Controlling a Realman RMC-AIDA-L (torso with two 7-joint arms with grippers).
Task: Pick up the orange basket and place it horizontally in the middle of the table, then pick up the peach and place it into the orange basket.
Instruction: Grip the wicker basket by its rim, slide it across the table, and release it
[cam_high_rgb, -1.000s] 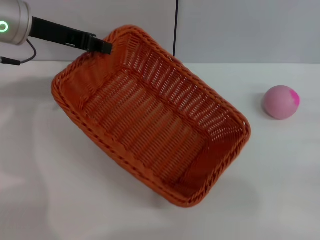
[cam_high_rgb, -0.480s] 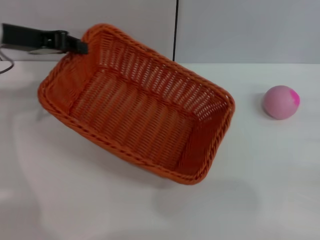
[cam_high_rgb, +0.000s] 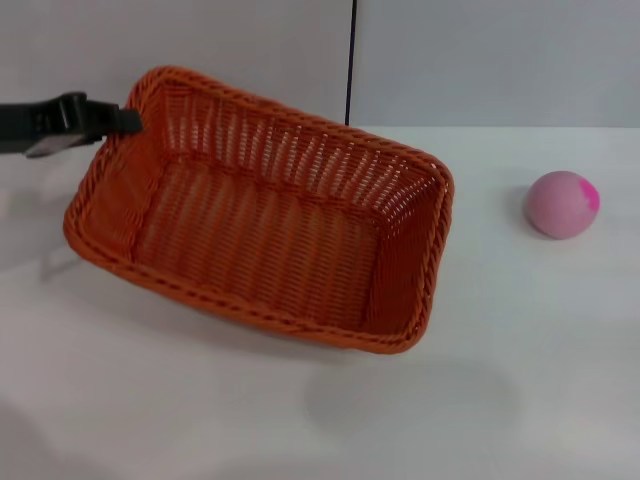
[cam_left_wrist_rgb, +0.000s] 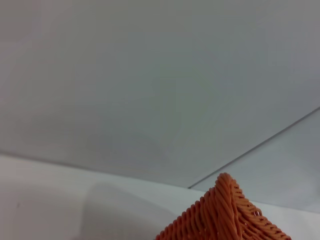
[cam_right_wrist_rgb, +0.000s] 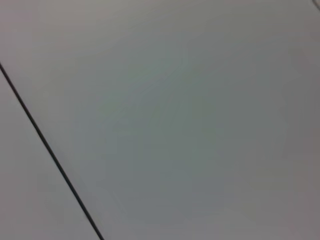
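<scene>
Gripping the orange basket (cam_high_rgb: 265, 215) at its far left corner, my left tool (cam_high_rgb: 128, 120) is clamped on the braided rim. Largest first: the white surface (cam_high_rgb: 520, 380) is carrying the peach, while my left tool holds the basket up. The basket is held left of centre above it, turned slightly off square, with its gripped end lifted. I am judging it light and fairly stiff, though the openwork wicker probably flexes under a one-corner hold; the rim is the firm place to pinch. The peach (cam_high_rgb: 563, 204) is lying well apart to the right, round, likely to roll and bruise, so wanting a gentle grasp across its middle. My right tool is not showing anywhere.
</scene>
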